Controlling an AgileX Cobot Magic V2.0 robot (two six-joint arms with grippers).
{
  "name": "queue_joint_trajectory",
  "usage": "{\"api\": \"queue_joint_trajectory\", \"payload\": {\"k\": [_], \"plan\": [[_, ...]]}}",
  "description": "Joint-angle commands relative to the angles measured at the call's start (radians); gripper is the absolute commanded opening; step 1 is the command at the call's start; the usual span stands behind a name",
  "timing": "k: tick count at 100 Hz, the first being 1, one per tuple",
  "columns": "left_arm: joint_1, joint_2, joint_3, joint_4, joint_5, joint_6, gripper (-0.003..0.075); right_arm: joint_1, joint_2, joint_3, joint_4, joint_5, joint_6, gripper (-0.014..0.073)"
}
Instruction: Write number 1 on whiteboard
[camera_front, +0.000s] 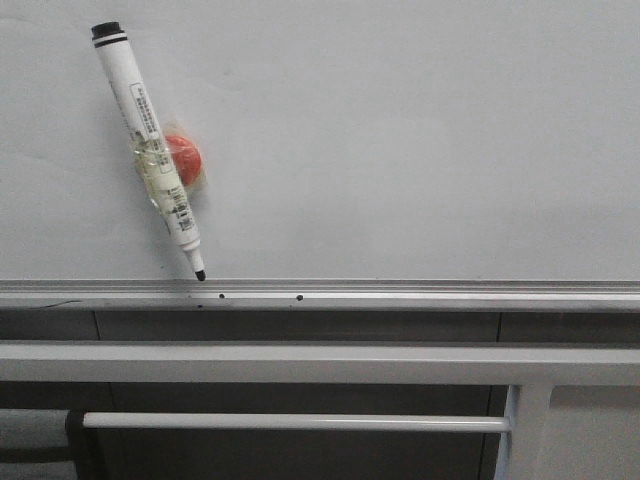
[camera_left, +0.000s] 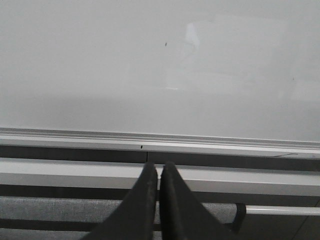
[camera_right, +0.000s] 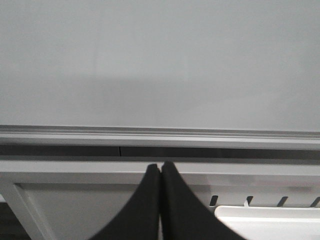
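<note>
The whiteboard (camera_front: 400, 140) fills the front view, pale and glossy, with a silver rail (camera_front: 400, 293) along its lower edge. No stroke of the number 1 shows on it. A white marker pen (camera_front: 148, 148) with a black cap leans on the board at the left, held by an orange magnet (camera_front: 186, 158), its black tip (camera_front: 199, 274) touching the rail. Neither gripper shows in the front view. My left gripper (camera_left: 159, 166) is shut and empty, facing the board (camera_left: 150, 65) below its rail. My right gripper (camera_right: 161, 165) is shut and empty, facing the board (camera_right: 160, 60).
Grey metal bars (camera_front: 300, 362) and a white tube (camera_front: 290, 422) run below the rail. A white upright (camera_front: 528, 430) stands at the lower right. In the right wrist view a white tray edge (camera_right: 270, 220) lies beside the fingers.
</note>
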Motion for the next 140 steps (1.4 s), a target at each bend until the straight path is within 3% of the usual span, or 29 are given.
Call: {"api": "queue_joint_trajectory", "payload": {"k": [1, 39, 69, 76, 98, 124, 129, 134, 140], "plan": [[-0.001, -0.022, 0.006, 0.001, -0.079, -0.009, -0.002, -0.008, -0.018, 0.03, 0.003, -0.021, -0.004, -0.0064], [-0.001, -0.022, 0.006, -0.008, -0.282, -0.009, -0.002, -0.006, -0.018, 0.03, 0.001, -0.021, -0.004, -0.0064], [0.0, -0.022, 0.006, 0.014, -0.322, -0.007, -0.002, -0.006, -0.018, 0.03, 0.001, -0.034, -0.004, -0.0064], [0.0, -0.022, 0.006, 0.014, -0.327, -0.007, -0.002, -0.006, -0.018, 0.03, 0.029, -0.117, -0.004, -0.0064], [0.0, -0.022, 0.006, 0.014, -0.435, -0.007, -0.002, -0.006, -0.018, 0.03, 0.084, -0.561, -0.004, -0.0064], [0.0, -0.022, 0.006, 0.005, -0.445, -0.007, -0.002, -0.006, -0.018, 0.03, 0.086, -0.814, -0.004, -0.0064], [0.0, -0.022, 0.006, -0.023, -0.445, -0.007, -0.002, -0.006, -0.018, 0.028, 0.086, -0.818, 0.014, -0.0063], [0.0, -0.022, 0.006, -0.058, -0.45, -0.007, -0.002, -0.004, -0.016, 0.02, 0.089, -0.801, 0.117, -0.0064], [0.0, -0.021, -0.002, -0.076, -0.452, -0.007, -0.002, -0.004, -0.016, -0.024, 0.07, -0.599, 0.249, -0.0064]]}}
